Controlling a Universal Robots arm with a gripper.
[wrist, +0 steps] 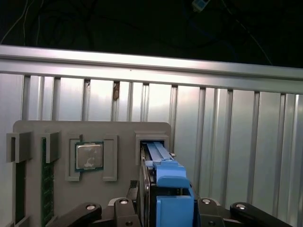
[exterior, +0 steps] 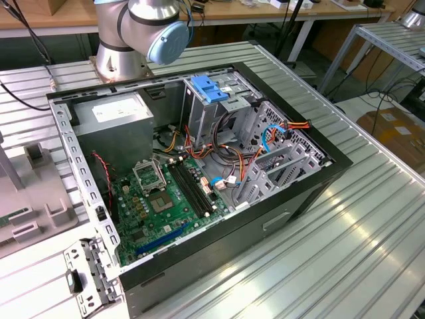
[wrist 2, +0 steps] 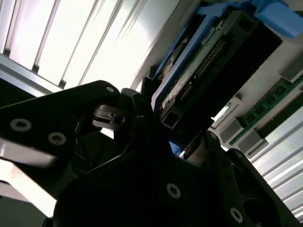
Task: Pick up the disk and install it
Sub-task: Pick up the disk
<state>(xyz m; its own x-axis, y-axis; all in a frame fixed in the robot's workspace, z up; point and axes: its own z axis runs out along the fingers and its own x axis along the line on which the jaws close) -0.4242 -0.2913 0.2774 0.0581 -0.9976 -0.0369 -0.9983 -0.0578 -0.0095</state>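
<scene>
The ribbed aluminium table carries everything on its slats. On it lies the open black steel tower case, turned side up so that its green board and the bare-metal drive cage at its far side can be reached from above. At the exterior view's left of the case sits the grey moulded holder plate; I judge its shaped pockets are there to keep each part in a known pose. The disk, a flat silver-grey metal slab with glossy blue plastic rails, stands on edge in a narrow slot of that plate, well apart from the case. Its thin edge faces my black pincer, which is right at it; whether I am clamped on it I cannot tell. Near it a square metal-capped processor lies flat in its own pocket.
</scene>
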